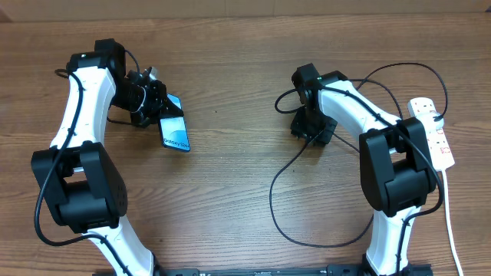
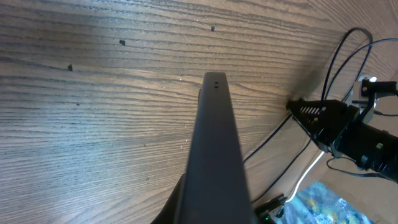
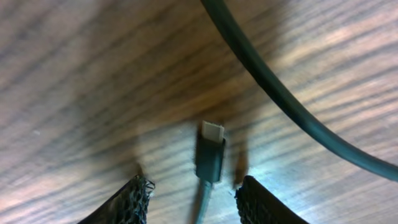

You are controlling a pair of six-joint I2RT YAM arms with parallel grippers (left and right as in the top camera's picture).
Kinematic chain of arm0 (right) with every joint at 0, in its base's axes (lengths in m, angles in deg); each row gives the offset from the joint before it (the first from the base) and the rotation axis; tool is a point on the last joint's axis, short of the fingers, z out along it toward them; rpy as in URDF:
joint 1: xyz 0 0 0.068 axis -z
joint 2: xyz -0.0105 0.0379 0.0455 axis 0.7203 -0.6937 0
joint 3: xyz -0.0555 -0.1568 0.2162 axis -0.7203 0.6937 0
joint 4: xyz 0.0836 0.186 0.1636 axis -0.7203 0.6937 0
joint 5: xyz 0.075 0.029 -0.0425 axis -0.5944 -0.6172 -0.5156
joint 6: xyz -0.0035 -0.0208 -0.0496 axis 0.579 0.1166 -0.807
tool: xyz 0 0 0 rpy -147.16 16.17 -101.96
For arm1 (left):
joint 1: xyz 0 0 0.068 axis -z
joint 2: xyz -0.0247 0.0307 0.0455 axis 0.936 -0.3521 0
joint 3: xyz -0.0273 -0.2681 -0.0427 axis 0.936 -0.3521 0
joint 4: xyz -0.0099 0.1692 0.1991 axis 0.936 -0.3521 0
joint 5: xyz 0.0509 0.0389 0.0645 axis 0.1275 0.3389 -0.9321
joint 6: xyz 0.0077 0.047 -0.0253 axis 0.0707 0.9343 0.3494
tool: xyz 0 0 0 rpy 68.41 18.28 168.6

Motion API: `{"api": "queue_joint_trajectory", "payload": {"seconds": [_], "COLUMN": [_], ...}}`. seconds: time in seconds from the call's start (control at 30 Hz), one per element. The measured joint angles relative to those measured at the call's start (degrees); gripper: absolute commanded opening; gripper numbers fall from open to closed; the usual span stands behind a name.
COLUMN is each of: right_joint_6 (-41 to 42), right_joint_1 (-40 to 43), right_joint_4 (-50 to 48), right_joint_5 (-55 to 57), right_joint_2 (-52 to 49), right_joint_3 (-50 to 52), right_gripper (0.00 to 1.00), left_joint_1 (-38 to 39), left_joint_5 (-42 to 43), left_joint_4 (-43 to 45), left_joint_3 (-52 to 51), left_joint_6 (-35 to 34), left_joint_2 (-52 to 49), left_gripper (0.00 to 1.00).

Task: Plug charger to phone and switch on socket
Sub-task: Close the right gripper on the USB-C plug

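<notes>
The phone [image 1: 176,132], with a lit light-blue screen, is tilted up off the wooden table in my left gripper [image 1: 163,115], which is shut on it. In the left wrist view the phone [image 2: 214,143] shows edge-on as a dark slab. The charger's black cable [image 1: 271,198] loops across the table's middle. Its small connector tip [image 3: 210,152] lies between the spread fingers of my right gripper [image 3: 198,199], which is open and touches nothing. In the overhead view the right gripper [image 1: 311,129] hovers low over the cable. The white socket strip [image 1: 436,136] lies at the far right.
The strip's thick white cord [image 1: 453,226] runs toward the front right edge. A second stretch of black cable [image 3: 292,109] crosses the right wrist view. The right arm [image 2: 348,130] and a blue patterned sheet [image 2: 323,205] show beyond the phone in the left wrist view.
</notes>
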Motion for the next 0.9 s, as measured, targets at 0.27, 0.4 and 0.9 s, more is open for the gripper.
{"api": "queue_joint_trajectory", "payload": {"seconds": [0.27,0.4,0.9], "right_joint_6": [1.0,1.3,1.5], "right_joint_1": [0.0,0.4,2.7], "right_joint_4": [-1.6,-1.3,-0.1], "right_joint_5": [0.4,0.5,0.2], "right_joint_2": [1.2,1.2,1.2], "right_joint_3": [1.9,1.9,1.9], "right_gripper": [0.43,0.38,0.27], "left_joint_1": [0.0,0.0,0.0], "left_joint_5": [0.0,0.0,0.0], "left_joint_4": [0.0,0.0,0.0], "left_joint_3": [0.0,0.0,0.0], "left_joint_6": [0.0,0.0,0.0], "left_joint_2": [0.0,0.0,0.0], "left_gripper": [0.04,0.04,0.04]}}
